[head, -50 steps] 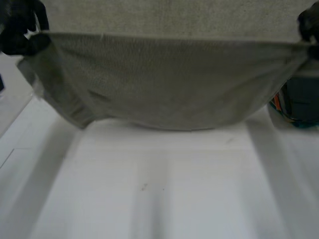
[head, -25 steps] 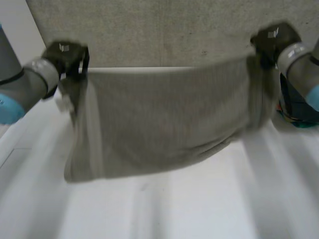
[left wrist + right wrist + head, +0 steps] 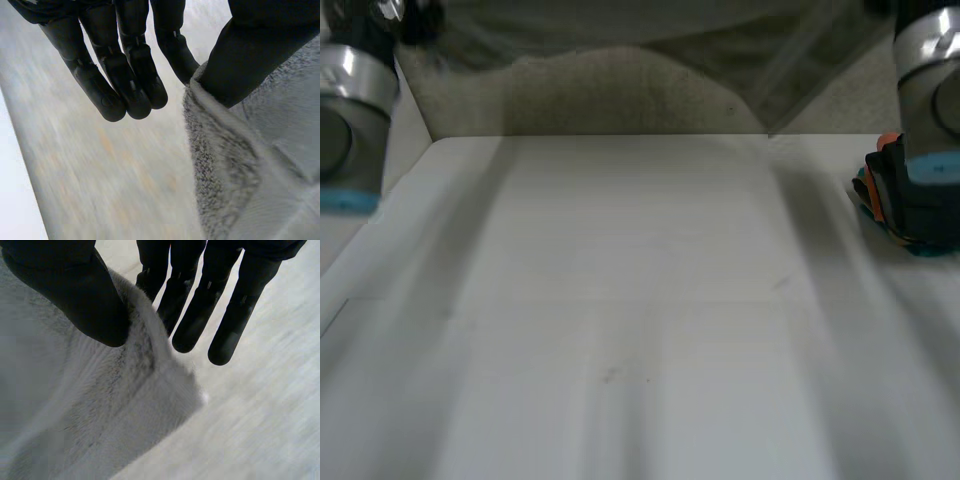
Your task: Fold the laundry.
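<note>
Swept upward since half a second ago: towel [image 3: 620,25] no longer sagging low over the white table [image 3: 640,330], now a grey blur high at the far edge, strung between left arm [image 3: 350,90] and right arm [image 3: 930,90]. Below it, bare tabletop, apart from a dark bundle [image 3: 910,200] with orange and teal trim lying beside the right arm.

Seen from the left wrist: left hand [image 3: 125,70] with most fingers straight and hanging loose, thumb [image 3: 250,45] pressing the towel's thick edge against the nearest finger. A pinch, not a fist. Rest of the cloth falling away under the thumb.

Seen from the right wrist: right hand [image 3: 200,305] in much the same pose, thumb clamping the plush edge close to a corner, remaining fingers extended past it and holding nothing.

Probably mid-swing in the spreading step, airing the towel out before any fold is made. Next move calls for bringing both hands down together and toward the robot, keeping the held edge taut and level, laying the cloth flat on the open middle of the table, clear of the bundle. Also calls for holding both pinches until the towel rests there.
</note>
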You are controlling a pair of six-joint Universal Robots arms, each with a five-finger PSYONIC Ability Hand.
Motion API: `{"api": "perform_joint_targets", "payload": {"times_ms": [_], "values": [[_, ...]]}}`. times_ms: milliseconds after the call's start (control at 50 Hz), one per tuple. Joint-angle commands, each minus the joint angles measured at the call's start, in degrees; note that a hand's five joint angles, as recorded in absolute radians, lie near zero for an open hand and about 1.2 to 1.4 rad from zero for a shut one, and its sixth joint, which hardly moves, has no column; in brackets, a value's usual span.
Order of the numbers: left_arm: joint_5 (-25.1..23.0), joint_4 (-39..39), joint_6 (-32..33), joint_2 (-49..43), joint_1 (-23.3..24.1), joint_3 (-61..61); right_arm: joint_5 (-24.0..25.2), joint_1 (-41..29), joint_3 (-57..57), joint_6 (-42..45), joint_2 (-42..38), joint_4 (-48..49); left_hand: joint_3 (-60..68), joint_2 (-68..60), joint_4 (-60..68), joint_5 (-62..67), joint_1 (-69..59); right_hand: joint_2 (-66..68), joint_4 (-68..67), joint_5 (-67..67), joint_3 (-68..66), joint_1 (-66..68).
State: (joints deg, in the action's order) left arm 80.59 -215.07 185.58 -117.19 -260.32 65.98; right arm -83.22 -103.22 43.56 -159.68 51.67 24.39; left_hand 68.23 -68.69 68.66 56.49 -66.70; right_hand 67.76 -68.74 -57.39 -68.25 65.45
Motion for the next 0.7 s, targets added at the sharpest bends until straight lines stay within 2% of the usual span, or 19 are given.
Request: {"api": "perform_joint_targets", "payload": {"times_ms": [20, 80, 140, 220, 380, 400, 500, 540, 580, 620, 700], "values": [[-1.05, 0.79, 0.83, -6.02, 0.07, 12.75, 5.78, 0.57, 7.31, 2.52, -4.9, -14.08, 11.77, -11.31, 11.34, 13.51, -13.3, 12.24, -11.26, -12.61, -11.75, 14.55], [-2.01, 1.05, 1.97, -7.35, 0.25, 16.71, 6.67, 0.66, 10.13, 5.43, -6.22, -17.35, 11.77, -11.31, 11.34, 13.51, -13.3, 12.24, -11.26, -12.61, -11.75, 14.55], [-3.51, 2.98, 5.74, -6.92, 0.6, 22.25, 7.02, 0.66, 14.79, 10.52, -6.75, -22.09, 11.77, -11.31, 11.34, 13.51, -13.3, 12.24, -11.26, -12.61, -11.75, 14.55], [-4.12, 9.83, 11.98, -2.62, 0.34, 29.81, 5.88, 0.74, 21.64, 17.2, -4.04, -29.12, 11.77, -11.31, 11.34, 13.51, -13.3, 12.24, -11.26, -12.61, -11.75, 14.55], [-6.58, 31.97, 24.64, 14.6, -2.82, 42.56, -0.18, 3.55, 35.18, 26.79, 11.95, -48.01, 11.77, -11.31, 11.34, 13.51, -13.3, 12.24, -11.26, -12.61, -11.75, 14.55], [-7.02, 38.17, 27.87, 17.58, -3.87, 43.79, -1.14, 4.43, 36.58, 28.71, 14.14, -53.17, 11.77, -11.31, 11.34, 13.51, -13.3, 12.24, -11.26, -12.61, -11.75, 14.55], [-7.46, 55.96, 37.12, 22.35, -5.64, 44.41, -2.12, 7.07, 37.3, 36.72, 15.92, -67.18, 11.77, -11.31, 11.34, 13.51, -13.3, 12.24, -11.26, -12.61, -11.75, 14.55], [-7.55, 59.83, 39.23, 21.92, -5.81, 43.98, -1.59, 7.34, 36.42, 38.3, 15.75, -67.2, 11.77, -11.31, 11.34, 13.51, -13.3, 12.24, -11.26, -12.61, -11.75, 14.55], [-7.73, 59.59, 41.26, 19.99, -5.64, 42.05, -0.36, 6.99, 35.37, 37.17, 14.44, -63.34, 11.77, -11.31, 11.34, 13.51, -13.3, 12.24, -11.26, -12.61, -11.75, 14.55], [-7.47, 57.84, 41.0, 17.8, -5.2, 40.12, 0.43, 6.55, 34.58, 35.5, 12.94, -59.48, 11.77, -11.31, 11.34, 13.51, -13.3, 12.24, -11.26, -12.61, -11.75, 14.55], [-5.54, 49.07, 35.13, 10.87, -0.56, 31.79, 1.22, 5.49, 32.91, 31.02, 9.69, -47.79, 11.77, -11.31, 11.34, 13.51, -13.3, 12.24, -11.26, -12.61, -11.75, 14.55]]}}
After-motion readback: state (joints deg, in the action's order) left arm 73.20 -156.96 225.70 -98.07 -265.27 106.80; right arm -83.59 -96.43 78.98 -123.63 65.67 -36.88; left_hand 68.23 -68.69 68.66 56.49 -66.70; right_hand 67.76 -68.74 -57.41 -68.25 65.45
